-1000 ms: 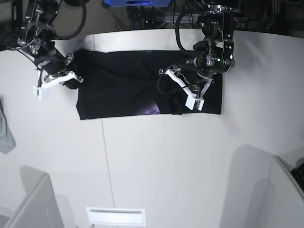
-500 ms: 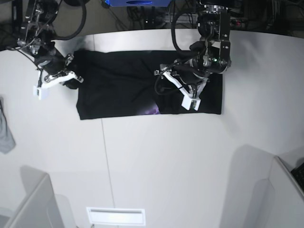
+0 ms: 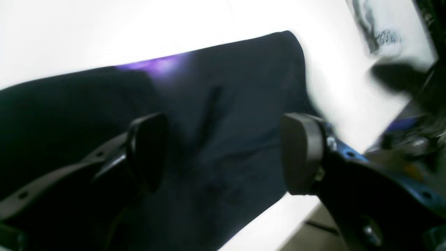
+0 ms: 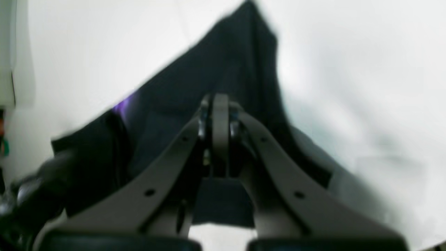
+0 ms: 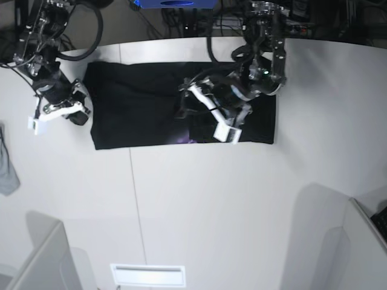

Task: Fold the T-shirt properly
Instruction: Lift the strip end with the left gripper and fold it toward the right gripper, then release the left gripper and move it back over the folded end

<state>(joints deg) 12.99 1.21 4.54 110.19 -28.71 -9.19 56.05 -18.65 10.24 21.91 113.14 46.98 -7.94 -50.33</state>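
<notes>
The black T-shirt [image 5: 139,103] lies flat as a long rectangle across the far part of the white table [image 5: 205,205]. A small purple mark [image 5: 181,140] shows at its near edge. My left gripper [image 5: 192,118] hovers over the shirt's middle, open, with only cloth [image 3: 223,104] showing between its pads [image 3: 148,150]. At the shirt's left end, my right gripper [image 5: 77,113] is shut and empty above the T-shirt's edge. The right wrist view shows its fingers [image 4: 216,108] pressed together, with black cloth [image 4: 237,62] stretching away below them.
A small light-grey cloth [image 5: 6,169] lies at the table's left edge. Grey partitions stand at the near left [image 5: 36,260] and near right [image 5: 357,248] corners. A white slot plate [image 5: 148,275] sits near the front edge. Cables and equipment [image 5: 181,12] crowd the far side.
My left gripper has opened and moved left over the shirt. The right gripper has drawn back to the left, and the whole shirt has shifted left too.
</notes>
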